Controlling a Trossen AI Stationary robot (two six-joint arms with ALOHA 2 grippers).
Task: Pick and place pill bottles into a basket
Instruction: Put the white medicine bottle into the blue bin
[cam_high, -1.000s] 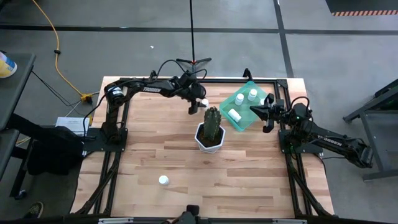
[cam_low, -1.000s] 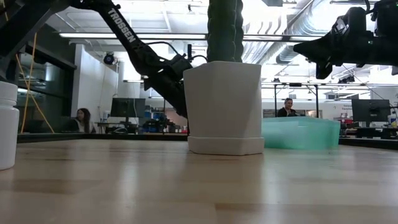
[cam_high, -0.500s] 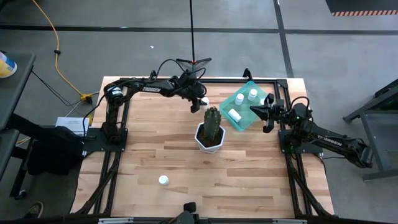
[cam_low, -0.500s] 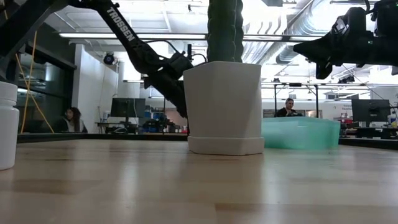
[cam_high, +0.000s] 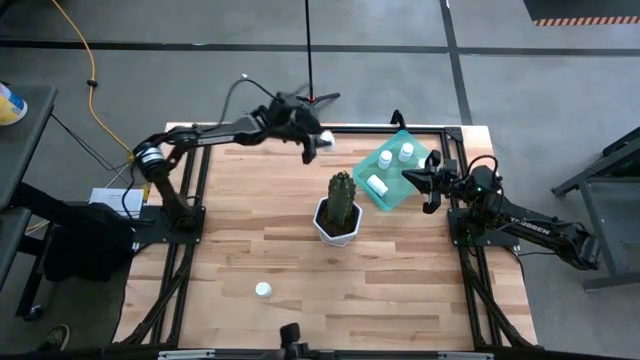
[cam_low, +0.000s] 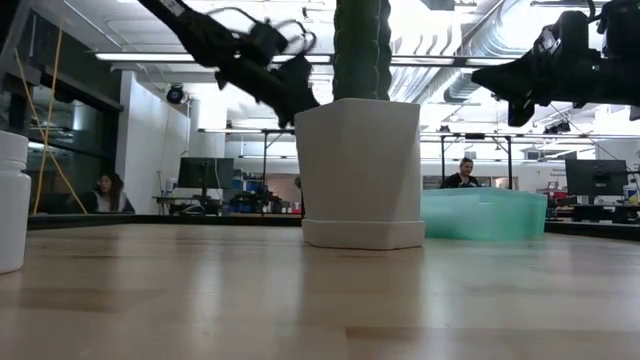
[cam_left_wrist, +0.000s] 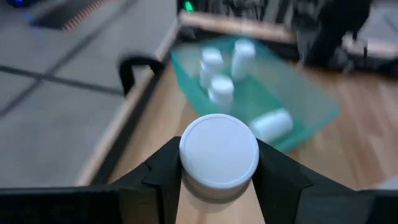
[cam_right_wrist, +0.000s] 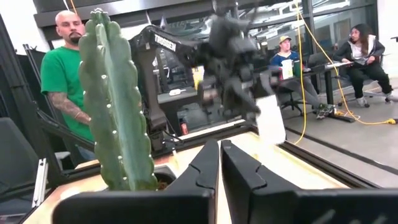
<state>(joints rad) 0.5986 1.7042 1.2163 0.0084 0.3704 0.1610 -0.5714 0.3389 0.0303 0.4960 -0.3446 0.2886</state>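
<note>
A light wooden bench (cam_high: 250, 230) stands on grey concrete floor. The left claw (cam_high: 313, 144) holds a pill bottle (cam_left_wrist: 219, 155) above its far edge, near the teal basket (cam_high: 412, 175) holding four bottles. The right claw (cam_right_wrist: 220, 163), closed and empty, waits beside the basket. People sit at desks behind.
</note>
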